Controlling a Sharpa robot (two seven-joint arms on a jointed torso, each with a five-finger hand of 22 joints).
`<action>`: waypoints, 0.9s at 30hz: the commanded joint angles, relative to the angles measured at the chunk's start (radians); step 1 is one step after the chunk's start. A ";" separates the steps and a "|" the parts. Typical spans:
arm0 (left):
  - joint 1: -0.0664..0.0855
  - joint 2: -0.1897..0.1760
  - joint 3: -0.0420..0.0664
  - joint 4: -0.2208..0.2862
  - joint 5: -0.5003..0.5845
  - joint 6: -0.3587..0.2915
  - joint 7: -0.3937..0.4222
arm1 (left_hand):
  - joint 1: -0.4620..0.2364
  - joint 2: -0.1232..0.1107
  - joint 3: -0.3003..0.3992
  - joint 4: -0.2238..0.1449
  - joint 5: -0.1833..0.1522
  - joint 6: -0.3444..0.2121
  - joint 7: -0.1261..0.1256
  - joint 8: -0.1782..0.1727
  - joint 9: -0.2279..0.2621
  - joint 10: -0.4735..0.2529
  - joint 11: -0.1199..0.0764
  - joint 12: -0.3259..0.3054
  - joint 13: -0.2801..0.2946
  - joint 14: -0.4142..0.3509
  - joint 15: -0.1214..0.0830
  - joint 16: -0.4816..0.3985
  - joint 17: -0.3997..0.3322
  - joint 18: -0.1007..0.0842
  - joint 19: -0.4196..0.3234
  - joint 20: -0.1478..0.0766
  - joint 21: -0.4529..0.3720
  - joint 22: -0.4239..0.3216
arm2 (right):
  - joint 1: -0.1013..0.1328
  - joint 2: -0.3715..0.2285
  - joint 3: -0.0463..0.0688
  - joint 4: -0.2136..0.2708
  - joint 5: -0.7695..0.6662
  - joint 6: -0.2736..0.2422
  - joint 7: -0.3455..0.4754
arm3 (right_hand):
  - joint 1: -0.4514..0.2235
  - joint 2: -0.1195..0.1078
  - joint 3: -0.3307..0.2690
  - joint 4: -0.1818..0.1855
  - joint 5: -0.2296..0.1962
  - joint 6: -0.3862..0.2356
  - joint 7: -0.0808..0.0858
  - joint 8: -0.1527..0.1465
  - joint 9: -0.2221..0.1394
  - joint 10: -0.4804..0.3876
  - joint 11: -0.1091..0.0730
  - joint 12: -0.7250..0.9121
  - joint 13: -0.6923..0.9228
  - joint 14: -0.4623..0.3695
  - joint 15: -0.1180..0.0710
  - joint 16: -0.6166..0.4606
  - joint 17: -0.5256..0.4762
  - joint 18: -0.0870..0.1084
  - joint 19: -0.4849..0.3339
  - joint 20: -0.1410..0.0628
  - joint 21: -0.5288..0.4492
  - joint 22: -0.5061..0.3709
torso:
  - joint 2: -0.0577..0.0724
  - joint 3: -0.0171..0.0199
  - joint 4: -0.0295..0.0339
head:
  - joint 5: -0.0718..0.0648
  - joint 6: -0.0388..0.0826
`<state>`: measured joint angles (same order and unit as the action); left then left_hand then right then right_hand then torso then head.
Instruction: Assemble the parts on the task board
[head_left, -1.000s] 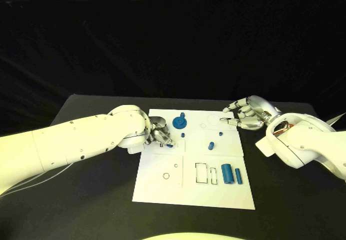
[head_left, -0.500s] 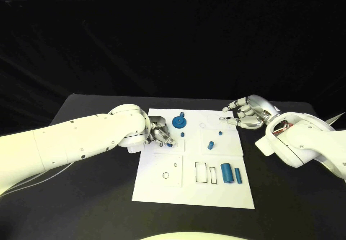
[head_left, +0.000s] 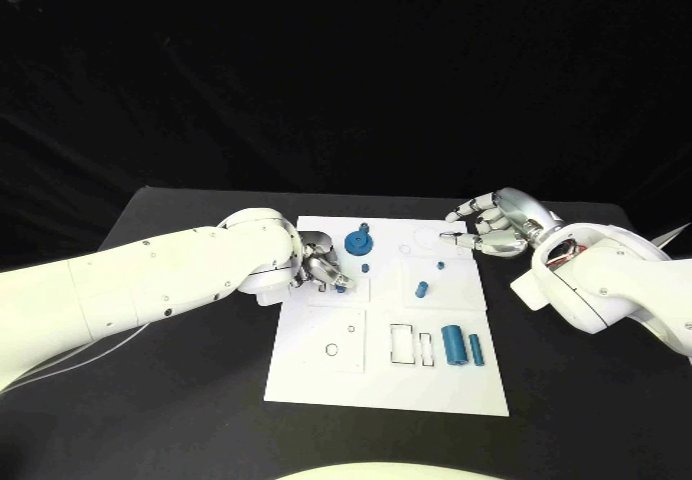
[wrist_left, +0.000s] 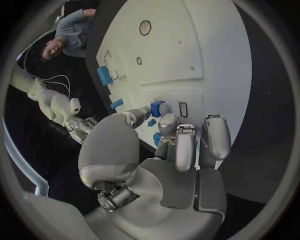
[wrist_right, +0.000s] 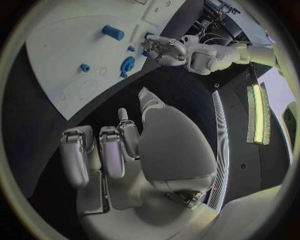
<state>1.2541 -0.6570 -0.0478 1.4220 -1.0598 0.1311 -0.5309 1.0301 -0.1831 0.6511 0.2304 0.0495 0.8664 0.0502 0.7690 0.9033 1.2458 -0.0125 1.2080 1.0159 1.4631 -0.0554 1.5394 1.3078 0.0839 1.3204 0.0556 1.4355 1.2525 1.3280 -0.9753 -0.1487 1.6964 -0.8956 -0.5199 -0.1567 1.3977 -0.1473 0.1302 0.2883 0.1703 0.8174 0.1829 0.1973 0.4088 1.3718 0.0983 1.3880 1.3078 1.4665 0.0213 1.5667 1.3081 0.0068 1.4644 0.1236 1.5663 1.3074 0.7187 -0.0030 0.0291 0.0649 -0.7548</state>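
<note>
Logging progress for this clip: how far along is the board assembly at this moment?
Early, by the look of it. A round blue gear sits near the far edge of the task board, possibly already placed. The left hand holds a small blue part over the board. The right hand hovers empty at the far right corner. Two blue cylinders lie loose beside unfilled rectangular outlines.

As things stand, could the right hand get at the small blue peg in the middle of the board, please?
Probably yes. The right hand hovers over the task board's far right corner, holding nothing, and the small blue peg lies on open board nearer the robot with nothing between them.
</note>
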 joint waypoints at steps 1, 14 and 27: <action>-0.001 0.004 -0.001 0.000 0.011 0.004 0.005 | -0.011 0.000 -0.006 0.001 0.002 -0.001 0.005 -0.004 0.001 0.002 0.003 0.004 0.001 0.086 -0.007 0.003 0.209 -0.013 0.005 0.002 0.003 0.002 | -0.001 0.000 0.000 0.000 -0.006 -0.006 0.013 | -0.005 0.003 0.007 0.000 0.005 -0.010 0.000 0.004 -0.002 -0.004 0.000 -0.004 0.055 0.099 0.001 -0.004 0.242 -0.007 0.106 0.002 0.005 0.263 | 0.000 0.0003 0.0001 | 0.000 -0.001; -0.001 0.004 -0.001 -0.007 0.011 0.004 0.005 | -0.014 0.000 -0.045 0.021 0.002 0.002 0.005 -0.007 0.006 0.005 0.003 0.007 0.006 0.087 -0.006 0.004 0.212 -0.013 0.008 0.002 0.004 0.004 | -0.001 -0.001 0.000 0.001 -0.006 -0.009 0.013 | -0.012 0.002 0.005 0.002 0.002 -0.011 0.000 0.006 -0.002 -0.005 0.000 -0.004 0.055 0.098 0.001 -0.005 0.239 -0.007 0.106 0.001 0.005 0.263 | 0.000 0.0002 -0.0003 | 0.000 0.002; -0.001 0.002 0.000 -0.007 0.011 0.004 0.005 | -0.017 -0.006 -0.127 0.058 0.002 0.006 0.006 -0.013 0.013 0.006 0.003 0.009 0.010 0.087 -0.006 0.005 0.213 -0.013 0.008 0.002 0.003 0.006 | -0.001 -0.003 0.000 0.001 -0.006 -0.010 0.014 | -0.016 0.001 0.003 0.002 -0.001 -0.012 0.000 0.007 -0.002 -0.005 0.000 -0.004 0.055 0.098 0.001 -0.005 0.238 -0.007 0.106 0.001 0.005 0.263 | -0.001 -0.0005 -0.0003 | 0.000 0.001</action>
<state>1.2537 -0.6559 -0.0480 1.4136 -1.0555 0.1310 -0.5298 1.0220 -0.1913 0.5245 0.2892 0.0495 0.8686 0.0555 0.7601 0.9151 1.2456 -0.0124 1.2119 1.0246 1.4631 -0.0554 1.5393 1.3076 0.0839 1.3206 0.0560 1.4355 1.2575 1.3279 -0.9776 -0.1487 1.6963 -0.8957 -0.5292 -0.1554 1.3906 -0.1437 0.1302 0.2883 0.1703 0.8111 0.1818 0.2010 0.4080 1.3717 0.0983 1.3880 1.3075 1.4664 0.0213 1.5667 1.3078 0.0068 1.4644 0.1236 1.5663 1.3081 0.7179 -0.0032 0.0287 0.0647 -0.7527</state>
